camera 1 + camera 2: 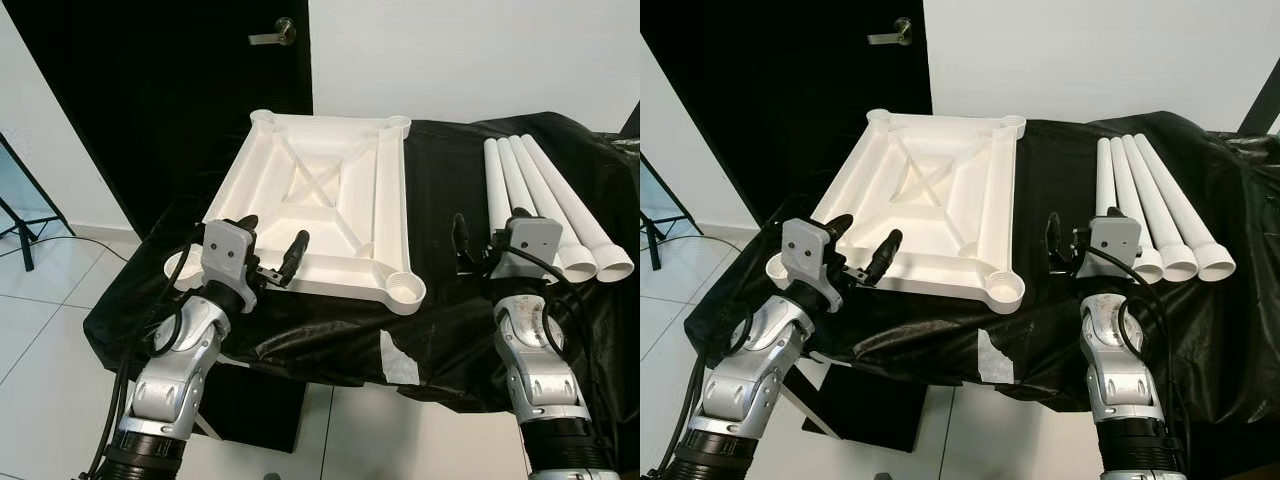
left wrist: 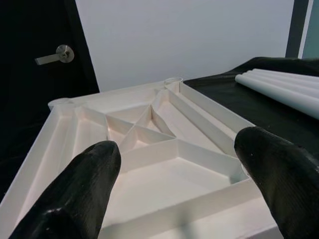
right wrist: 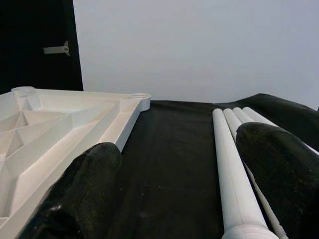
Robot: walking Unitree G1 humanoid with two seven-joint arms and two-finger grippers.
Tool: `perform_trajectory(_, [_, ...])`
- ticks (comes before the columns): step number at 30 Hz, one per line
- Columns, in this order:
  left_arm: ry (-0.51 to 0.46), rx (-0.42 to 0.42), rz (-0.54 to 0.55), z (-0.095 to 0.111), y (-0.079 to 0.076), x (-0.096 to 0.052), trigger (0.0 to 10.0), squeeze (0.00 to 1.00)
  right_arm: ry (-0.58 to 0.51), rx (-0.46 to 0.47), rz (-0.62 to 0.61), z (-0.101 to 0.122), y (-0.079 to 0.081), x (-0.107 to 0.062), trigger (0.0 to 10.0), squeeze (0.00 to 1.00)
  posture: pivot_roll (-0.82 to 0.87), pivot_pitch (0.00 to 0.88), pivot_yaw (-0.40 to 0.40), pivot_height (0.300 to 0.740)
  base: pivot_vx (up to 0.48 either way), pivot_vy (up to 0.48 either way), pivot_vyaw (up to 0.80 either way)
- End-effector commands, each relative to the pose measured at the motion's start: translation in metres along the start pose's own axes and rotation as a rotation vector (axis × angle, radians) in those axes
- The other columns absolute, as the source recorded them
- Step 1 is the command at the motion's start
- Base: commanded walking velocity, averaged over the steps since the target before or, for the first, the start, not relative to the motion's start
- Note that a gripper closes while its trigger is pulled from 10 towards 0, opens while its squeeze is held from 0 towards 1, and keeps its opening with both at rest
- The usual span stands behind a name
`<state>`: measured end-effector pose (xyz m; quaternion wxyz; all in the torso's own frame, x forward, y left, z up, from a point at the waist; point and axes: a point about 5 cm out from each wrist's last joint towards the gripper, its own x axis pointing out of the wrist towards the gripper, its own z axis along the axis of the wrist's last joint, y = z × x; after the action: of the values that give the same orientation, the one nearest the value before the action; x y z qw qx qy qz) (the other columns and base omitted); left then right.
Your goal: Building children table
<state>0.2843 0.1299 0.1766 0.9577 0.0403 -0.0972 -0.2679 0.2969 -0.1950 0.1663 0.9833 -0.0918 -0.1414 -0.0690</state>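
Note:
A white plastic table top [image 1: 330, 180] lies upside down on the black-draped table, ribs up, with a round socket [image 1: 405, 288] at each corner. Several white tube legs [image 1: 545, 195] lie side by side to its right, flared ends toward me. My left gripper [image 1: 275, 235] hovers open over the top's near left edge, and the left wrist view looks between its fingers [image 2: 84, 184] across the ribs [image 2: 149, 134]. My right gripper [image 1: 488, 235] is open just before the near ends of the legs [image 3: 232, 164], with nothing between its fingers [image 3: 279, 169].
The black cloth [image 1: 440, 180] covers the whole table and hangs over its front edge, with a white patch [image 1: 400, 355] on the drape. Behind stand a black door with a lever handle [image 1: 272, 36] and a white wall. A tripod leg [image 1: 15, 215] stands on the tiled floor at the left.

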Motion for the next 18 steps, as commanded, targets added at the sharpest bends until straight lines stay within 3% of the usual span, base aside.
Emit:
perform_trajectory(1, [0.01,0.016,-0.124,-0.001,-0.008,-0.002,10.0,0.0,0.007,0.006,-0.002,-0.002,-0.002,-0.002,10.0,0.0,0.01,0.0,0.027,0.74,0.0,0.0,0.0])
perform_trajectory(18, [0.118,0.111,-0.25,-0.017,-0.025,-0.001,10.0,0.0,0.063,0.034,-0.025,-0.009,-0.004,-0.005,10.0,0.0,-0.01,0.0,0.032,0.74,0.0,0.0,0.0])
